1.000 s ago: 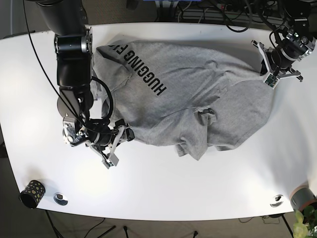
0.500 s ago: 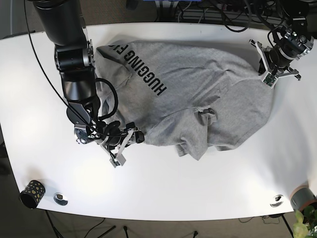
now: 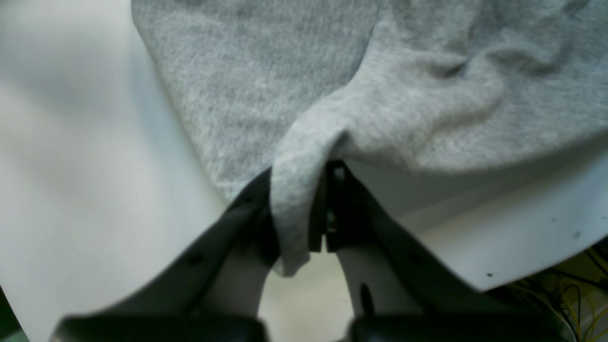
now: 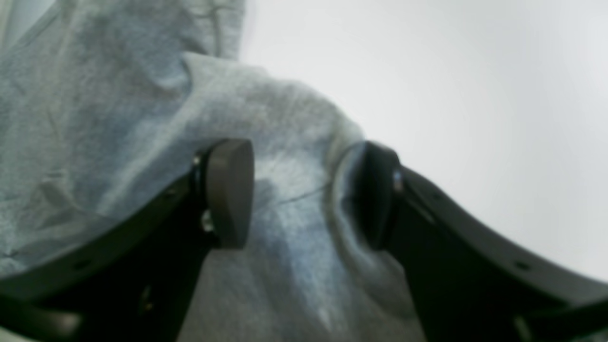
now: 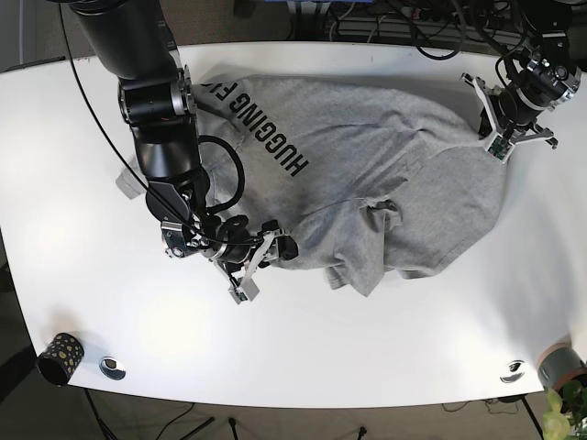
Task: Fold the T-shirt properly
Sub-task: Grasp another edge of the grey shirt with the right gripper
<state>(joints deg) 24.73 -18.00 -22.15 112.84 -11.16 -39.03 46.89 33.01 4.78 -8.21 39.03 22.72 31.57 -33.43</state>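
Note:
A grey T-shirt (image 5: 367,156) with black lettering lies crumpled on the white table (image 5: 321,348). At its far right edge, my left gripper (image 5: 500,128) pinches the cloth. In the left wrist view that gripper (image 3: 297,213) is shut on a narrow fold of the T-shirt (image 3: 266,71). My right gripper (image 5: 263,264) is at the shirt's near-left hem. In the right wrist view it (image 4: 304,194) stands open, its pads wide apart, with a ridge of the T-shirt (image 4: 95,118) lying between them.
A dark dotted cup (image 5: 60,357) and a small silver disc (image 5: 112,368) sit at the front left corner. Another disc (image 5: 512,371) and a plant pot (image 5: 561,365) are at the front right. Cables run behind the table's back edge.
My right arm has slid to the right along the front hem, from the shirt's left corner to under its middle-left. The left gripper stays put on the right edge.

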